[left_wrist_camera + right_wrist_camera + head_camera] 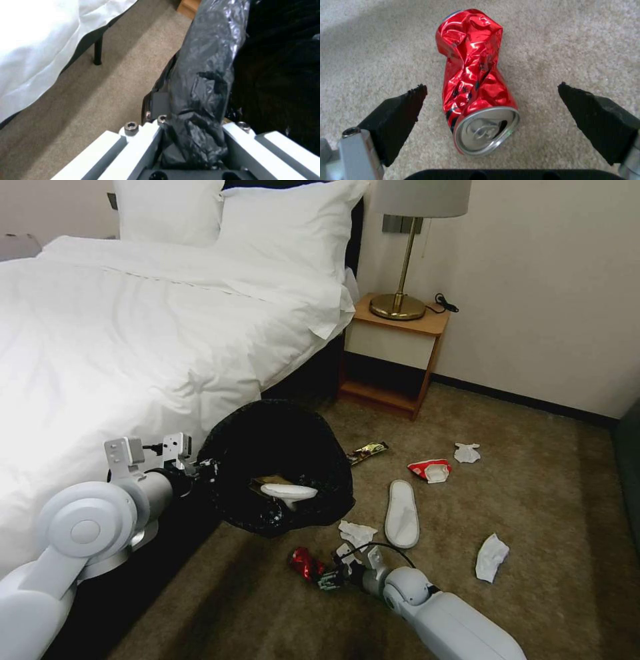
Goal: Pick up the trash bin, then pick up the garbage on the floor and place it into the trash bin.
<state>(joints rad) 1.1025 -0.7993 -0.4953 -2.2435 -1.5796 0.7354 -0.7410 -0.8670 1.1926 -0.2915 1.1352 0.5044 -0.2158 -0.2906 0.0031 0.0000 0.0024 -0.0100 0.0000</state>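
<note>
Bin (pixel 280 460) is hanging tilted beside the bed (pixel 133 333), its rim clamped by the left gripper (pixel 193 140). Right gripper (pixel 491 105) is hovering with jaws spread, straddling a crushed red can (pixel 473 82) on the carpet (pixel 570 45).

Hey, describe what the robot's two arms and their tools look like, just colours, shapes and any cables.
Both arms are glossy white-grey with rounded, disc-capped joints. The left tool has pale grey flat bars with silver hex bolts on a black base; two small boxy grey brackets sit on its wrist. The right tool has black wedge-shaped ribbed pads on silver metal fingers. A thin black cable loops over the right wrist.
</note>
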